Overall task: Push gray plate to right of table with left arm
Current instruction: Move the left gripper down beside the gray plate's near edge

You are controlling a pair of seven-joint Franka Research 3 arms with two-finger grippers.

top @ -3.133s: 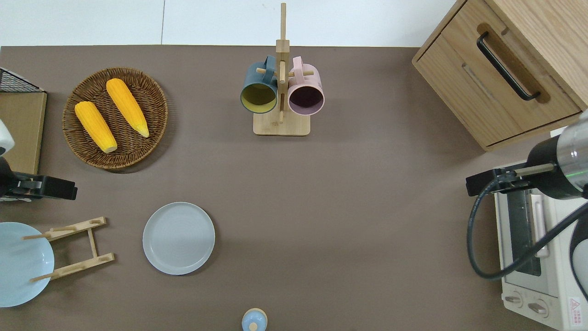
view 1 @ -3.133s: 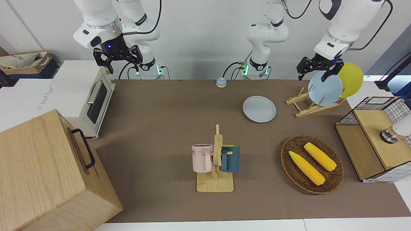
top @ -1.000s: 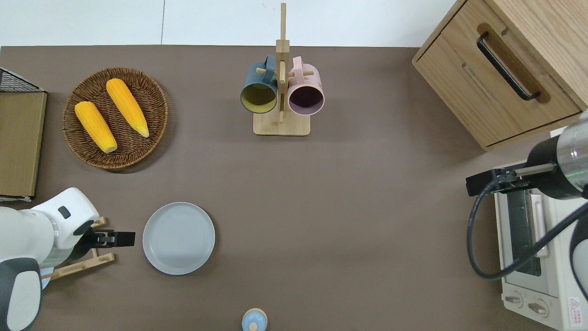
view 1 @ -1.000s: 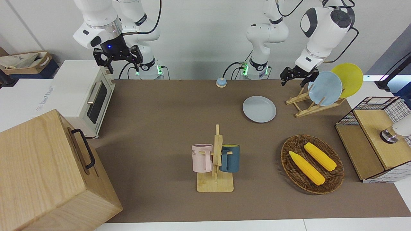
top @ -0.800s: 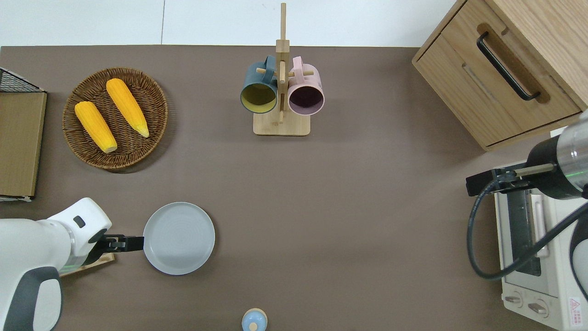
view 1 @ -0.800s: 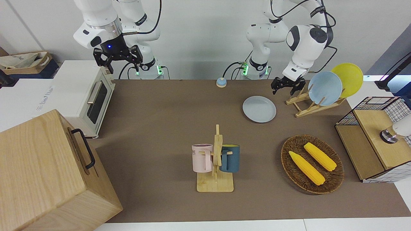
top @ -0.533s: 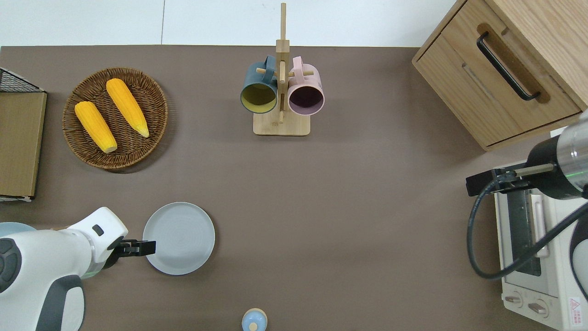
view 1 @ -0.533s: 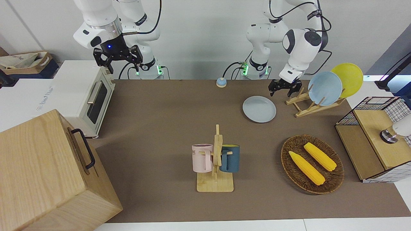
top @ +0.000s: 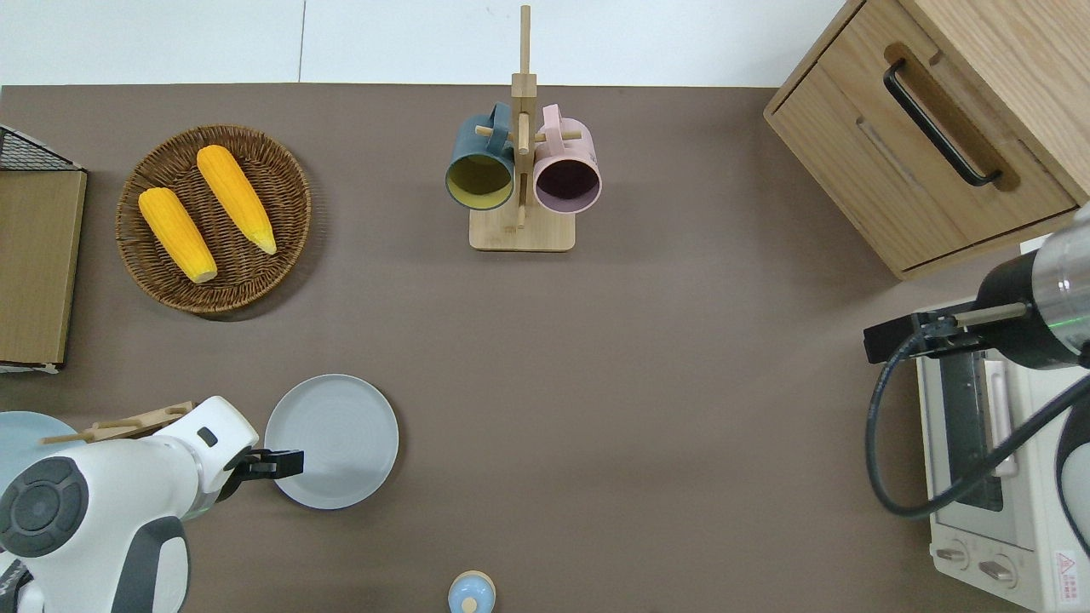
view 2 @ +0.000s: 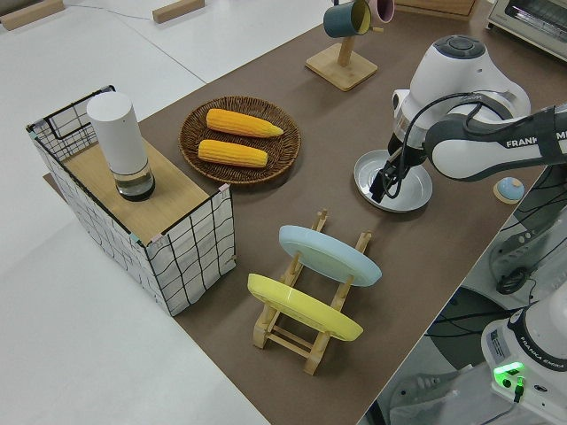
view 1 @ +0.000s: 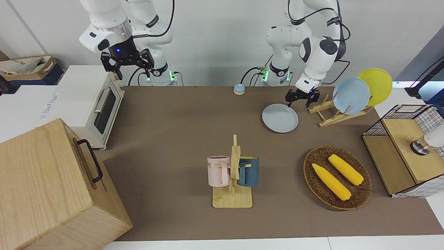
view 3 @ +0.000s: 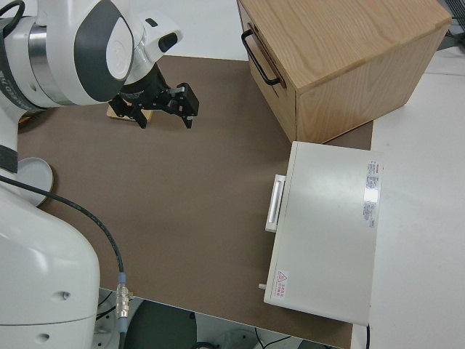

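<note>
**Left gripper at the plate's edge; push not yet begun**

While the gray plate (top: 331, 441) lies flat on the table (top: 664, 409), toward the left arm's end and nearer to the robots than the wicker basket (top: 214, 219) with its two corn cobs, none of the required travel is evident. It sits beside the wooden plate rack (view 1: 332, 111), well apart from the toaster oven (view 1: 91, 103) and wooden cabinet (top: 954, 128) at the right arm's end.

The left gripper (top: 277, 464) is low over the plate's edge on the rack side. In the left side view its fingers (view 2: 387, 181) overlap the plate's inner surface; whether they touch it cannot be confirmed. The gap between the fingers is wide, and nothing is seen held. The right arm is parked, its gripper (view 1: 127, 61) spread wide and empty.

Assessment: the approach appears nearly complete. Outstanding is the whole of the push, across the open mat toward the right arm's end. The mug rack (top: 521, 170) stands farther from the robots than the likely path and should not obstruct it.
</note>
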